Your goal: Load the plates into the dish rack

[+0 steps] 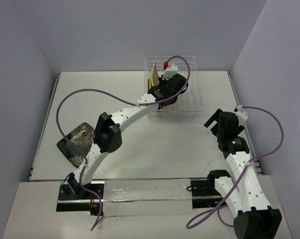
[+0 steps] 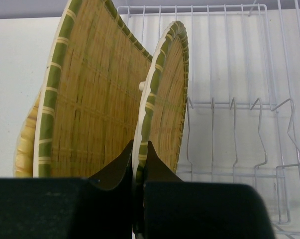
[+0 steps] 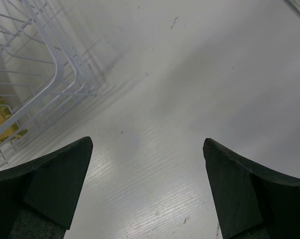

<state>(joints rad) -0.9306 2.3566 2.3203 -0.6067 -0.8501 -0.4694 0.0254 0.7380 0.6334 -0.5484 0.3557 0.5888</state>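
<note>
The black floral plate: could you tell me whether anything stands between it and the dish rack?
Only the left arm, stretched over that path from the black floral plate to the dish rack, where the left gripper is shut on a woven plate. Nothing else shows.

Nothing here can be read. I see no words, labels, brand marks or numbers on anything in view.

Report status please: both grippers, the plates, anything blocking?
Left gripper shut on round woven plate, upright in dish rack. Right gripper open over table. Black floral plate on table, not yet loaded. No obstruction seen.
</note>
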